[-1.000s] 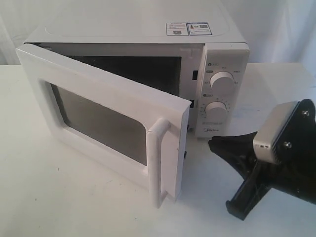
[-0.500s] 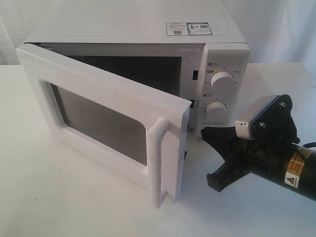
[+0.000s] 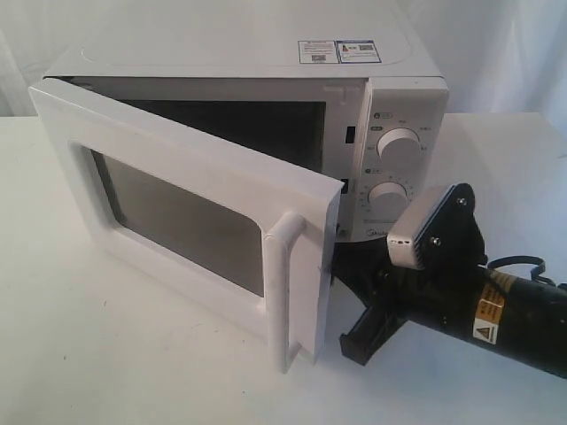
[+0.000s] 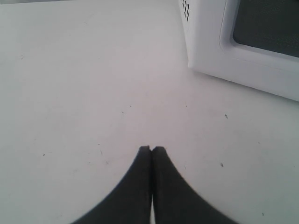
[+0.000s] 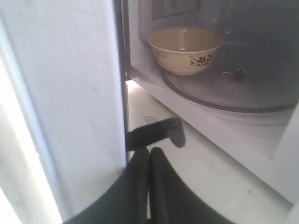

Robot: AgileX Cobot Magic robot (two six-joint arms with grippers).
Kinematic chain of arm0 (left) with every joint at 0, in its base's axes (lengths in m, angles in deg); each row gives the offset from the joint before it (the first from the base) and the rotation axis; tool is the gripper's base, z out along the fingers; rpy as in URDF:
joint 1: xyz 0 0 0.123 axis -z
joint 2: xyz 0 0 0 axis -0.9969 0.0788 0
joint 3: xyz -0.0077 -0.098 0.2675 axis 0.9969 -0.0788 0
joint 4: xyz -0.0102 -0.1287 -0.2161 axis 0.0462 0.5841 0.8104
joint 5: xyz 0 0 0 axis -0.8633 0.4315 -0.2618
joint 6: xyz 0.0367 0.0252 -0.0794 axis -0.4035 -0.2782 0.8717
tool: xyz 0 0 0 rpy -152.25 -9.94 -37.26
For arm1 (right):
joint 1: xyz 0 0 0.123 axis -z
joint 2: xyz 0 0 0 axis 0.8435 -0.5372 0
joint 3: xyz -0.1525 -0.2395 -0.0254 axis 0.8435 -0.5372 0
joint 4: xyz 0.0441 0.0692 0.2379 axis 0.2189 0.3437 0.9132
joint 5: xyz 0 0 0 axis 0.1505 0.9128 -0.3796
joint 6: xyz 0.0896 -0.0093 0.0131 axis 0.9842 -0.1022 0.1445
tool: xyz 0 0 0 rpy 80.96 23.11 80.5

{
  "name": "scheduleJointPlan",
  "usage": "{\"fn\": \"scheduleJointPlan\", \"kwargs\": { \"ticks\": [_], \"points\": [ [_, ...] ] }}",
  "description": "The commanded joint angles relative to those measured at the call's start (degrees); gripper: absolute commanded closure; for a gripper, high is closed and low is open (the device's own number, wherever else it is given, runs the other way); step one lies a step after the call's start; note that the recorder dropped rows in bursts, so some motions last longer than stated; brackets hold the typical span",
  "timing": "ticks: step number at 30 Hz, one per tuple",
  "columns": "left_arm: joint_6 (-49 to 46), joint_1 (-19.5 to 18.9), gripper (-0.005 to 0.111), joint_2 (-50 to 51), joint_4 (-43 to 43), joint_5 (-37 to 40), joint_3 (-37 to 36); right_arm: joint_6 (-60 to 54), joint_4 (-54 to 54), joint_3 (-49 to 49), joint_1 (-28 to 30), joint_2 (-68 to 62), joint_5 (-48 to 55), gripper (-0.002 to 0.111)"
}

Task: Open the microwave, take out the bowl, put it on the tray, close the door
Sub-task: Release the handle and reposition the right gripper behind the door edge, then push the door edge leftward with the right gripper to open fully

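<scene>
The microwave stands on the white counter, its door partly open. The cream bowl sits inside on the glass turntable. The right pincer, jaws pressed together, is at the door's free edge; the left pincer, likewise closed, hangs above the counter

One microwave, one door with one handle, one bowl — two knobs, two stickers.
</scene>
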Motion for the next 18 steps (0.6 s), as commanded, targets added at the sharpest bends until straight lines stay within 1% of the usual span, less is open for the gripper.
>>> {"fn": "scheduleJointPlan", "kwargs": {
  "ticks": [1, 9, 18],
  "points": [
    [-0.2, 0.0, 0.107, -0.3, 0.5, 0.2, -0.3, 0.8, -2.4, 0.0, -2.2, -0.1, -0.8, 0.108],
    [-0.2, 0.0, 0.107, -0.3, 0.5, 0.2, -0.3, 3.1, -4.1, 0.0, -6.2, -0.1, -0.7, 0.108],
    [-0.2, 0.0, 0.107, -0.3, 0.5, 0.2, -0.3, 7.6, -7.6, -0.1, -9.0, 0.1, -1.5, 0.108]
  ]
}}
